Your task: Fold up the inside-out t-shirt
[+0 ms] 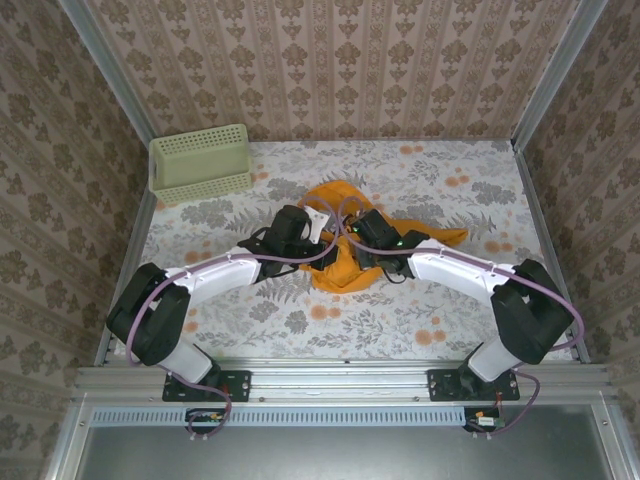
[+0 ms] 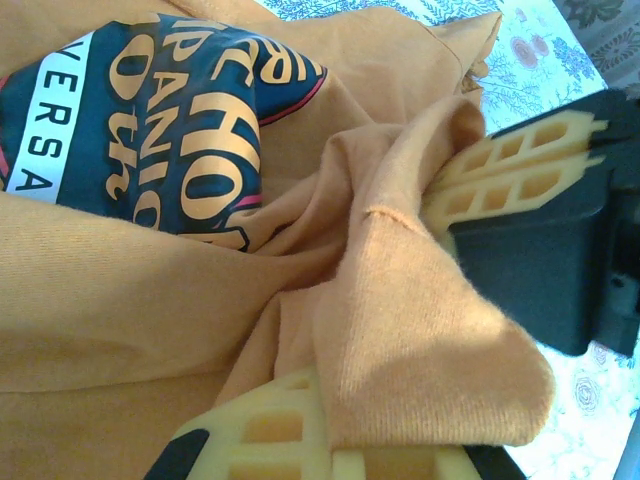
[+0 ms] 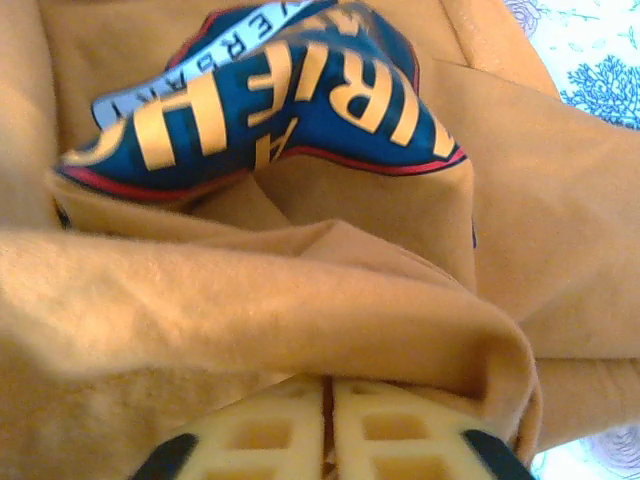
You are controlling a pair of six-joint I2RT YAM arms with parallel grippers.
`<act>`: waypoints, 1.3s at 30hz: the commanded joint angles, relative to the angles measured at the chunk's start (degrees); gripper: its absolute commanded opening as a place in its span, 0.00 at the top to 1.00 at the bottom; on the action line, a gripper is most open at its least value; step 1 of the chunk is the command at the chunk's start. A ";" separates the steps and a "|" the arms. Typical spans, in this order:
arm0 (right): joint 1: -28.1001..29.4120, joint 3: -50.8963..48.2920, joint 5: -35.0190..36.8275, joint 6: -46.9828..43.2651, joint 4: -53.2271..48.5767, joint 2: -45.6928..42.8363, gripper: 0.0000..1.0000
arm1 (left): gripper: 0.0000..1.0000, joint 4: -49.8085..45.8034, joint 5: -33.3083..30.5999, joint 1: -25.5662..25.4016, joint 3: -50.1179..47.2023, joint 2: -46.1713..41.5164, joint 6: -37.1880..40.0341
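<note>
A pale green mesh basket is set at the far left corner of the table, which is covered in a floral print. The space is enclosed by walls papered in a brown damask pattern

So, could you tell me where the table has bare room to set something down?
Free: the back-right table between the t-shirt and the right wall; the near strip between the left arm and right arm; a smaller patch in front of the basket. Crowded: the centre, where the left gripper and right gripper meet on the bunched t-shirt.
</note>
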 commanded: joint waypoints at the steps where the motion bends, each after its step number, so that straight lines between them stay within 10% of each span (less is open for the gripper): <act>1: 0.01 2.51 -2.17 0.68 -3.34 -4.58 1.00 | 0.95 -0.45 -1.10 0.83 0.45 -2.12 -0.16; 20: -0.11 -4.43 -16.23 4.90 -2.15 -20.61 1.00 | 0.81 -5.36 -4.38 3.09 1.16 -3.83 2.01; 39: -4.80 -12.66 -22.53 7.40 5.65 -28.75 1.00 | 0.28 -11.66 -17.85 -10.12 1.81 -12.26 12.55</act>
